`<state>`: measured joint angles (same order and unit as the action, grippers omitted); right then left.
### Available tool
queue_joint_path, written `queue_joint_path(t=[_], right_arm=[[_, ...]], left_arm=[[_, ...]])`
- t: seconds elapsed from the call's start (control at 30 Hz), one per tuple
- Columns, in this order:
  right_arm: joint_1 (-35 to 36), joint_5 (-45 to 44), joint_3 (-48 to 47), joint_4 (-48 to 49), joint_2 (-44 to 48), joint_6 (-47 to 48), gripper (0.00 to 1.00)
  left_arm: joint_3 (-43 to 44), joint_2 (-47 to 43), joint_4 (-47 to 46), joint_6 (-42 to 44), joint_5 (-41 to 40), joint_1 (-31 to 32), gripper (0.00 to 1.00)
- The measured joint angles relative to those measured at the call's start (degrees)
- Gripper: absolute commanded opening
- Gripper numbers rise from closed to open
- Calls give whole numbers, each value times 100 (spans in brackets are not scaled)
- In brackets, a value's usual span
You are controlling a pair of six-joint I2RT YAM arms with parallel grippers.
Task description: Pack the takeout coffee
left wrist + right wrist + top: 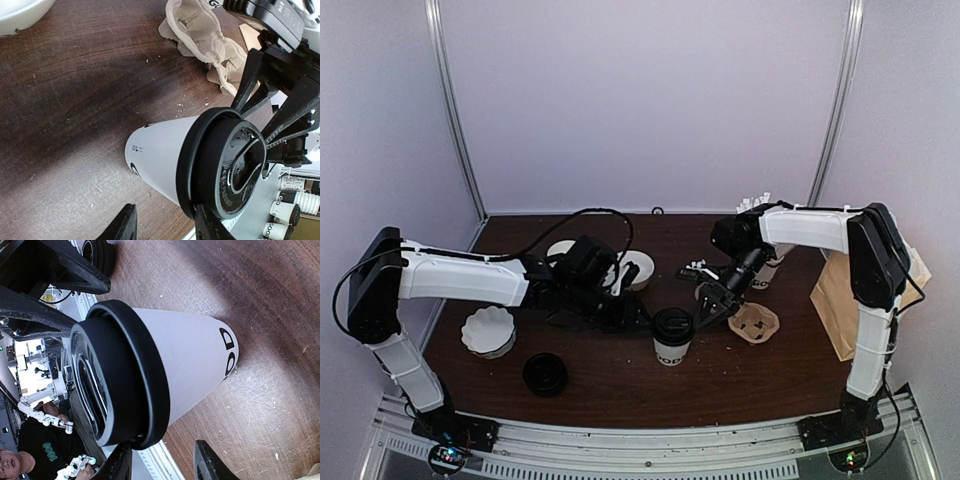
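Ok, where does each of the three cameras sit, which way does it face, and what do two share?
Top external: above and behind the bases, looking down at the table; both arms, left gripper and right gripper flanking the takeout coffee.
Left wrist: low, facing the coffee's lid; own fingertips below.
Right wrist: low, facing the coffee from the opposite side; own fingertips below.
Shared: both wrist views show the coffee and the other arm's gripper.
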<state>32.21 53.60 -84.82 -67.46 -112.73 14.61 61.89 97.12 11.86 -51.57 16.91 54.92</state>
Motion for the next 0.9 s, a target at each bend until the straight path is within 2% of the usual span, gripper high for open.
queue_joint_path(t=[0.17,0.33,0.47,0.7,0.9], right_arm=[[-2,-11,-11,-24,-11,-70,42],[7,-59,-96,-94,-9,7,47],[17,-98,-210,-129,-9,153,49],[-72,63,-684,-219,-13,369,57],[-153,221,-868,-310,48,516,59]], left_arm=[[24,26,20,85,-2,7,42],[96,-15,101,319,-208,61,47],[483,0,721,732,-686,201,54],[951,9,1305,1217,-1058,295,57],[1488,-4,1412,1582,-1134,295,69]])
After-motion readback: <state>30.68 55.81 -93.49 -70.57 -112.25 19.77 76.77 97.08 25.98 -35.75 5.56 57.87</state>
